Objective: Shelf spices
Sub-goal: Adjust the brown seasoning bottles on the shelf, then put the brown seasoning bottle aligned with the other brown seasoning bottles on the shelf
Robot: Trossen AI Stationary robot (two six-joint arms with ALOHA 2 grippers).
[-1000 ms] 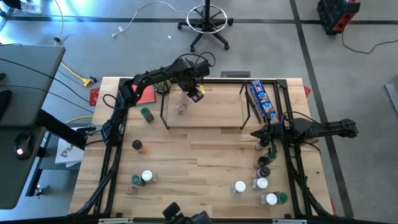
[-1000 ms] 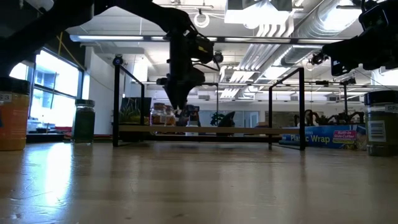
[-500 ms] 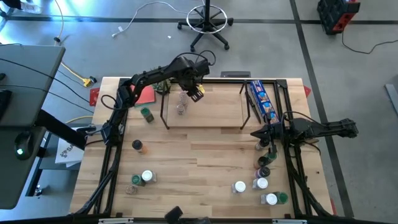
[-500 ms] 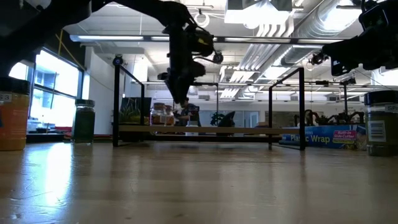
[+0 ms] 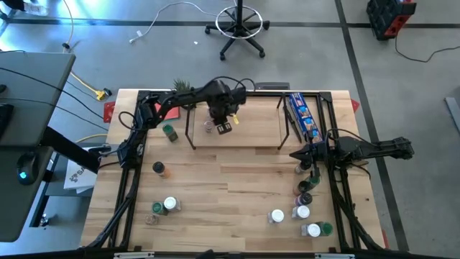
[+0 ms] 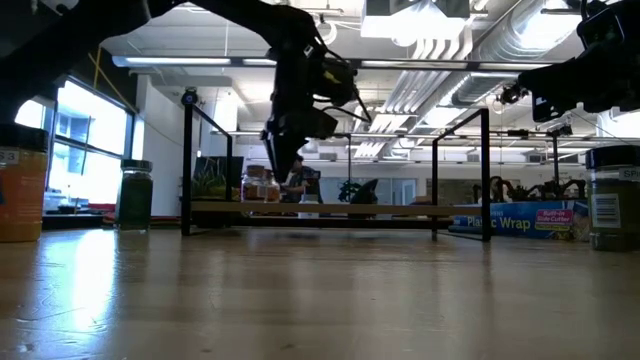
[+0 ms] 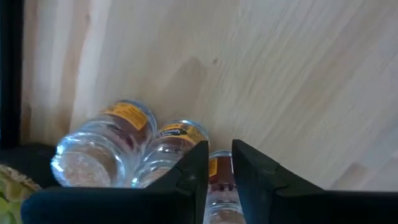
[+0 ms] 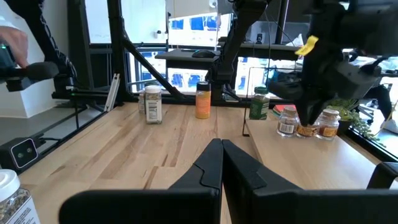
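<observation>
Bench [image 5: 237,187] carries the shelf [image 5: 251,126] at its 12 o'clock edge. The left claw [image 5: 219,124] hangs over the shelf's 9 o'clock end, its fingers [image 7: 193,168] drawn to a narrow slit with nothing between them. The right claw [image 5: 296,155] waits at 3 o'clock, closed and empty.

Three spice jars [image 7: 99,149] stand bunched and touching just beneath the left claw. Loose jars [image 5: 298,212] remain at 5 o'clock, and more sit at 8 o'clock.

These jars look light, rigid and smooth-walled, so likely slippery and easy to topple. Best taken from above, squarely across the body just under the lid. Beside neighbours, a wide claw could knock them.
</observation>
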